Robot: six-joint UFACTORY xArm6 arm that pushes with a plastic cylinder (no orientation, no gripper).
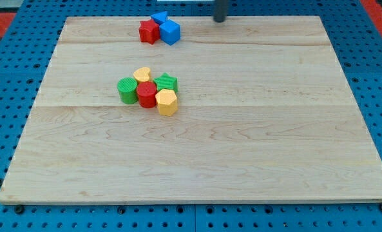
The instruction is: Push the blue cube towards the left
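Observation:
The blue cube (170, 31) sits near the view's top edge of the wooden board (255, 142), touching a red star block (149, 31) on its left and a second blue block (159, 17) just above it. My tip (220, 20) is at the board's top edge, to the right of the blue cube with a clear gap between them.
A cluster sits left of the board's middle: a green cylinder (127, 89), a yellow heart-shaped block (142, 75), a green star (167, 82), a red cylinder (147, 95) and a yellow hexagonal block (167, 102). A blue pegboard (371, 77) surrounds the board.

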